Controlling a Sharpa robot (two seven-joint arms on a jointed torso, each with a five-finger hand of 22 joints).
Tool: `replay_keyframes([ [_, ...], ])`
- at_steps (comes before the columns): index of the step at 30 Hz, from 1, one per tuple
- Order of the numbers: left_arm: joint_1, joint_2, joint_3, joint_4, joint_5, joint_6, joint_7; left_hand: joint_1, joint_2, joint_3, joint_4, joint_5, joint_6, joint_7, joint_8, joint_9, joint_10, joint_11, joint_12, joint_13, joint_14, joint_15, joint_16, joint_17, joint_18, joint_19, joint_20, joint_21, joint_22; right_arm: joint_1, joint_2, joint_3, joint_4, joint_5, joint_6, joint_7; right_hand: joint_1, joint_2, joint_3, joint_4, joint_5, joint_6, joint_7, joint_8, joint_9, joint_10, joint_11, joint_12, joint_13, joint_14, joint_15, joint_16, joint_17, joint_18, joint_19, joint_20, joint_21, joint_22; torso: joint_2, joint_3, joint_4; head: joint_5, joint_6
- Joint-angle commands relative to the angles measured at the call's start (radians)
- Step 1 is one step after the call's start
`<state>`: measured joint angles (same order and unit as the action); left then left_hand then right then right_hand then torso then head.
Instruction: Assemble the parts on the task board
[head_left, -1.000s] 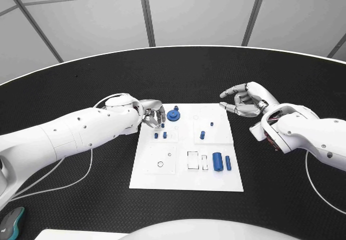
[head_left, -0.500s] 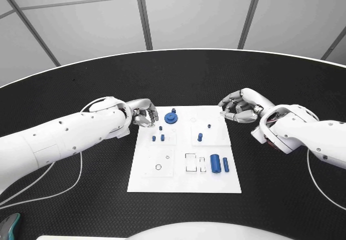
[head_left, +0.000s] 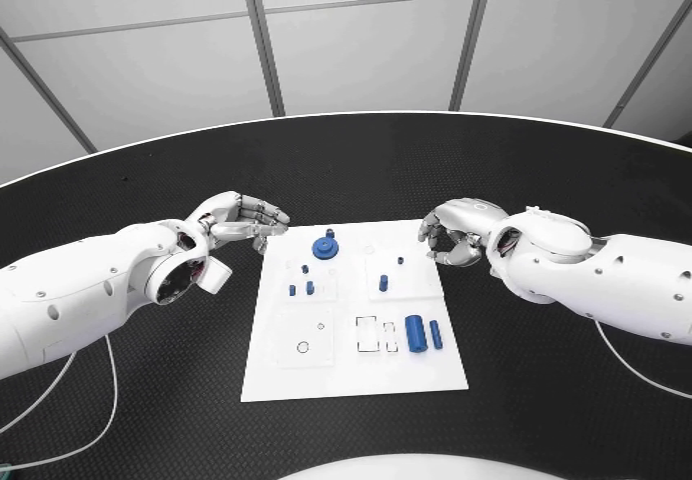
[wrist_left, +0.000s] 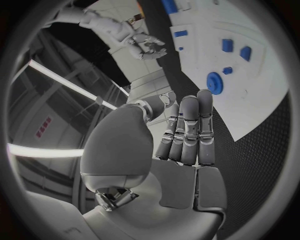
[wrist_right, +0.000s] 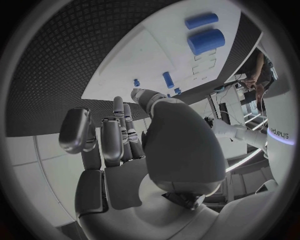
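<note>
On the black table (head_left: 173, 400) lies the white task board (head_left: 353, 375), long side running away from the robot, between the two arms. Near its far end sits a round blue part (head_left: 326, 246) with a small knob on top. Closer in, three small blue pegs (head_left: 304, 283) stand in a cluster on the left half, and another small blue peg (head_left: 384, 283) stands on the right half with a tiny one beyond it. Toward the near end, a thick blue cylinder (head_left: 415, 332) lies beside a thinner blue bar (head_left: 436, 335), both next to pale rectangular recesses.

The left hand (head_left: 242, 218) hovers just off the board's far left corner, fingers part open with nothing between them; the left wrist view shows its fingers (wrist_left: 187, 131) extended away from the palm. The right hand (head_left: 454, 232) hangs at the board's far right corner, loosely curled and likewise empty, its fingers (wrist_right: 119, 135) bent close together in the right wrist view. Neither hand touches the board or any part.
</note>
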<state>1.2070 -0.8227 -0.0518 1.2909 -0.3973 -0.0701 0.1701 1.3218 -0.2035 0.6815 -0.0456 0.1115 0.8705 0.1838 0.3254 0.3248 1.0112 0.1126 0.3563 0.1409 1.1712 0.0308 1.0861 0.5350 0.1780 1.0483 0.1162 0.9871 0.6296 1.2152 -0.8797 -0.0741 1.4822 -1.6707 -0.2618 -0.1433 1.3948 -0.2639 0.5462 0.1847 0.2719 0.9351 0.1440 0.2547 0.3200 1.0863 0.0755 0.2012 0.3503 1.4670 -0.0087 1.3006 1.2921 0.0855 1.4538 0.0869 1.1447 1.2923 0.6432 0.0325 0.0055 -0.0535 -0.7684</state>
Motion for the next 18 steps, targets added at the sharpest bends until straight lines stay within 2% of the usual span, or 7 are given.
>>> replay_keyframes([
  [1, 0.0, -0.031, 0.0, 0.039, 0.285, 0.028, 0.035, -0.011, 0.006, -0.016, 0.003, 0.0, 0.008, -0.003, -0.004, 0.003, 0.013, -0.001, 0.003, 0.0, -0.012, -0.001, -0.01, -0.007, 0.008, -0.008, 0.002, -0.014, -0.009, 0.0, 0.029, 0.0, -0.012, -0.05, 0.005, -0.007, 0.004, -0.01, 0.014, -0.007, 0.001, -0.007, 0.017, -0.008, -0.003, -0.002, 0.016, -0.02, -0.02, 0.044, 0.012, 0.018, 0.013, -0.008, 0.013, 0.005, 0.027, 0.019, 0.0, -0.0012, 0.0021, -0.01, 0.002],
  [7, 0.0, -0.061, 0.0, 0.092, 0.395, 0.047, 0.064, -0.009, 0.012, -0.027, 0.004, 0.001, 0.011, -0.006, -0.005, 0.004, 0.025, -0.005, 0.012, 0.004, -0.018, -0.003, -0.011, -0.012, 0.008, -0.007, 0.001, -0.025, -0.017, 0.0, 0.068, 0.0, -0.032, -0.076, 0.014, -0.008, -0.001, -0.012, 0.021, -0.012, 0.001, -0.005, 0.023, -0.011, -0.004, 0.006, 0.02, -0.032, -0.037, 0.053, 0.016, 0.04, 0.032, -0.012, 0.02, 0.009, 0.051, 0.036, 0.003, -0.0052, 0.0057, -0.012, 0.003],
  [9, 0.0, -0.07, 0.0, 0.106, 0.423, 0.053, 0.071, -0.013, 0.013, -0.034, 0.007, -0.001, 0.012, -0.005, -0.006, 0.005, 0.027, -0.005, 0.014, 0.005, -0.019, -0.002, -0.011, -0.014, 0.008, -0.007, 0.001, -0.029, -0.02, 0.0, 0.084, 0.0, -0.044, -0.08, 0.019, -0.005, -0.002, -0.012, 0.022, -0.013, -0.001, -0.004, 0.023, -0.011, -0.003, 0.008, 0.02, -0.034, -0.041, 0.054, 0.016, 0.044, 0.035, -0.014, 0.023, 0.009, 0.063, 0.044, 0.003, -0.0034, 0.0037, -0.012, -0.002],
  [10, 0.0, -0.073, 0.0, 0.112, 0.437, 0.056, 0.074, -0.019, 0.012, -0.044, 0.012, -0.002, 0.012, -0.005, -0.007, 0.005, 0.025, -0.005, 0.015, 0.006, -0.021, -0.002, -0.01, -0.015, 0.008, -0.006, 0.001, -0.034, -0.023, 0.0, 0.092, 0.0, -0.049, -0.081, 0.022, -0.003, -0.003, -0.011, 0.023, -0.014, -0.002, -0.003, 0.023, -0.011, -0.003, 0.01, 0.02, -0.034, -0.042, 0.055, 0.016, 0.046, 0.037, -0.014, 0.024, 0.01, 0.065, 0.045, 0.004, -0.0052, 0.0035, -0.012, -0.001],
  [14, 0.0, -0.086, 0.0, 0.133, 0.466, 0.061, 0.084, -0.022, 0.012, -0.051, 0.014, -0.002, 0.01, -0.004, -0.009, 0.005, 0.023, -0.004, 0.016, 0.006, -0.022, -0.001, -0.009, -0.016, 0.007, -0.006, 0.002, -0.039, -0.027, 0.0, 0.113, 0.0, -0.065, -0.084, 0.036, 0.003, -0.002, -0.008, 0.028, -0.019, -0.003, 0.004, 0.021, -0.01, -0.002, 0.02, 0.018, -0.037, -0.049, 0.057, 0.016, 0.053, 0.042, -0.018, 0.03, 0.01, 0.086, 0.06, 0.005, -0.0051, 0.0048, -0.013, -0.002],
  [18, 0.0, -0.094, 0.0, 0.147, 0.478, 0.063, 0.089, -0.022, 0.014, -0.053, 0.016, -0.002, 0.01, -0.004, -0.009, 0.005, 0.023, -0.004, 0.017, 0.006, -0.023, -0.001, -0.009, -0.017, 0.007, -0.005, 0.002, -0.041, -0.028, 0.0, 0.132, 0.0, -0.081, -0.085, 0.048, 0.005, 0.001, -0.005, 0.035, -0.028, -0.002, 0.014, 0.017, -0.007, 0.0, 0.032, 0.014, -0.042, -0.058, 0.058, 0.014, 0.059, 0.046, -0.019, 0.033, 0.009, 0.099, 0.069, 0.008, -0.0081, 0.0044, -0.012, -0.002],
])
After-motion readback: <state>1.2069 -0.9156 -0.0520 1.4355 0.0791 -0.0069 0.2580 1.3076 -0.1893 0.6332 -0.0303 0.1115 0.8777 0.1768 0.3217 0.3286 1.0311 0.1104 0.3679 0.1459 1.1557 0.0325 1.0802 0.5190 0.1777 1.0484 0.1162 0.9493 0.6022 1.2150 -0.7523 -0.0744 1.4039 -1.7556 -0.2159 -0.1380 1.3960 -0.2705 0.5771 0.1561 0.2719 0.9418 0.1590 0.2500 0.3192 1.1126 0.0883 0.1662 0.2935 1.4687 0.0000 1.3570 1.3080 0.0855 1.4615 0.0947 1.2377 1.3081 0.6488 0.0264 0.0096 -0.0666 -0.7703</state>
